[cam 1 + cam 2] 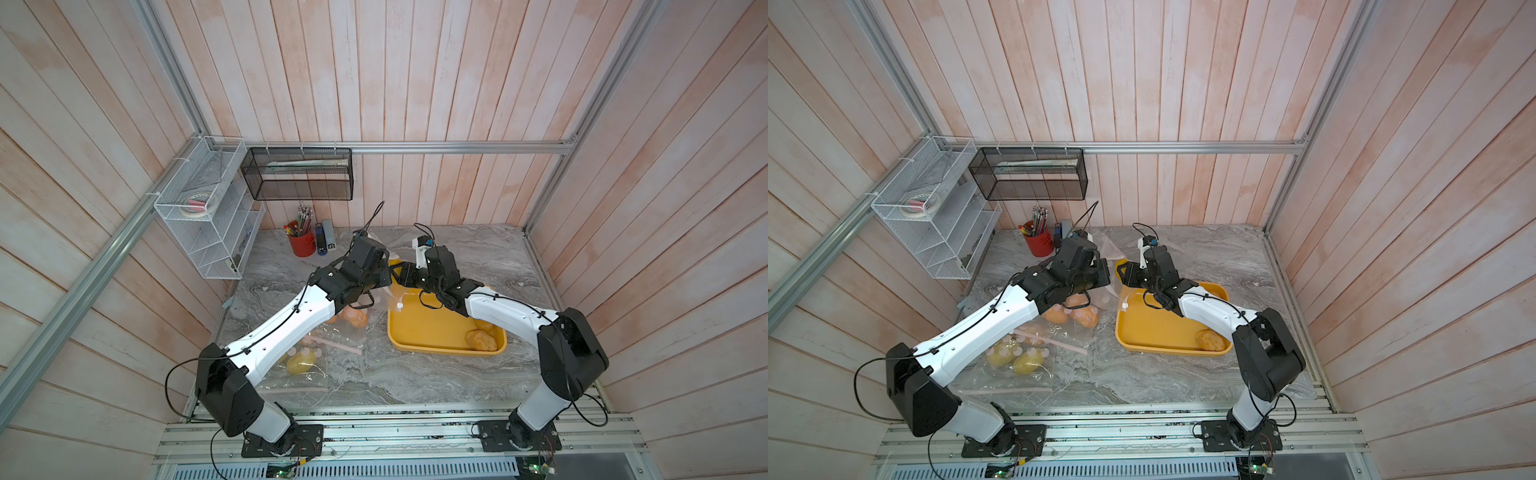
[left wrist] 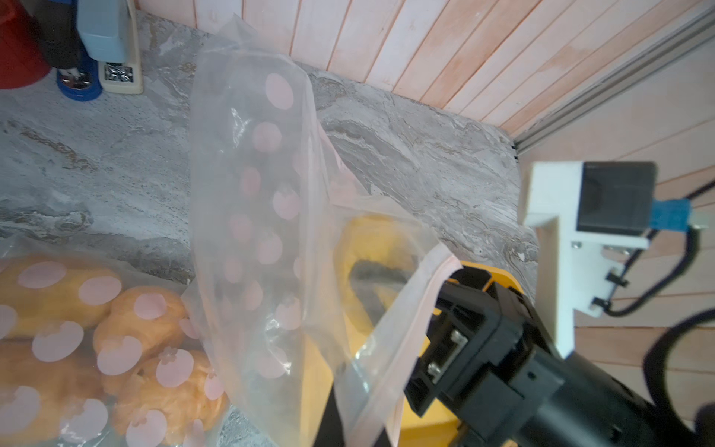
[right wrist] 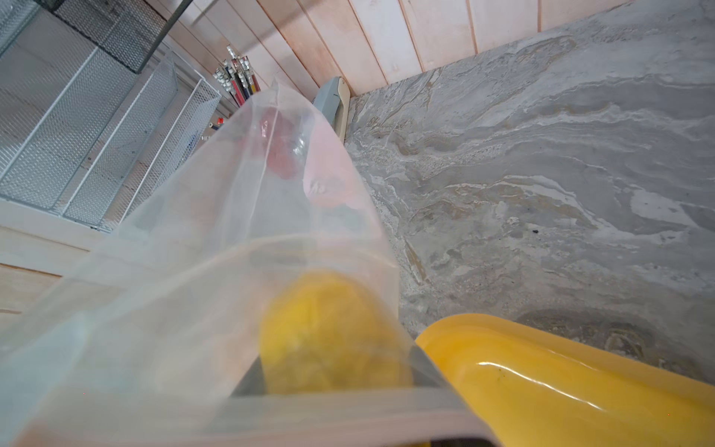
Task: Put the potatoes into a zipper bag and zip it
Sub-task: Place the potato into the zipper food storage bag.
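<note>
Potatoes (image 1: 482, 340) are seen in three places. One yellow potato (image 3: 329, 321) sits inside the mouth of the raised zipper bag (image 2: 251, 193), between the fingers of the right pincer (image 3: 334, 373); whether it is gripped cannot be told. The bag is pinched by the closed left pincer (image 1: 1103, 273). Two lie in the yellow tray (image 1: 432, 332), others bagged on the tabletop (image 1: 1142, 374).

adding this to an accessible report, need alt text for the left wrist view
A clear bag with pink dots stands open while the right end effector reaches into its mouth with a yellow potato. A second bag of orange potatoes lies nearby on the marble table.
</note>
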Tool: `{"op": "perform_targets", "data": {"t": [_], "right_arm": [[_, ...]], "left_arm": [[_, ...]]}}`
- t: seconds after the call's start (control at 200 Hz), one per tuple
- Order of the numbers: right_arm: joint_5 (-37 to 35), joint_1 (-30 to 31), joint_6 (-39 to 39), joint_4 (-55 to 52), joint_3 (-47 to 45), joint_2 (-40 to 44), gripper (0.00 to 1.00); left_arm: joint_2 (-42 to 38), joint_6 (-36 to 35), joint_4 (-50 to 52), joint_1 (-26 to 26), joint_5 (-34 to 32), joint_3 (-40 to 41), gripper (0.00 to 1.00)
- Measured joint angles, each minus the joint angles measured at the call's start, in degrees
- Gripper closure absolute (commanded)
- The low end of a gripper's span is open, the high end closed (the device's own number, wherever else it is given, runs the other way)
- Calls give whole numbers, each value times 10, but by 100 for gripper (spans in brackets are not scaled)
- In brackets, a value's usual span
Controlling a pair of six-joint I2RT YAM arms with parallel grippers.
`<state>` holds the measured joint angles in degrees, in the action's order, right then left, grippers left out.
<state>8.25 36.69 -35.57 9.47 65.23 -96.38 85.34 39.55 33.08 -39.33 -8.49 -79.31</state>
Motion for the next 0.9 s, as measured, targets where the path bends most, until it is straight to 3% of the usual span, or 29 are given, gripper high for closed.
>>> {"op": "perform_targets", "data": {"t": [0.17, 0.395, 0.695, 0.9], "right_arm": [[4, 2, 16, 16, -24, 8, 28], [9, 4, 27, 25, -50, 45, 25], [-12, 4, 31, 14, -68, 103, 22], [-105, 2, 42, -71, -84, 184, 18]], "left_arm": [[-17, -10, -40, -1, 9, 35, 100], [7, -5, -34, -1, -30, 52, 100], [109, 23, 20, 0, -66, -57, 100], [183, 79, 146, 3, -85, -225, 100]]}}
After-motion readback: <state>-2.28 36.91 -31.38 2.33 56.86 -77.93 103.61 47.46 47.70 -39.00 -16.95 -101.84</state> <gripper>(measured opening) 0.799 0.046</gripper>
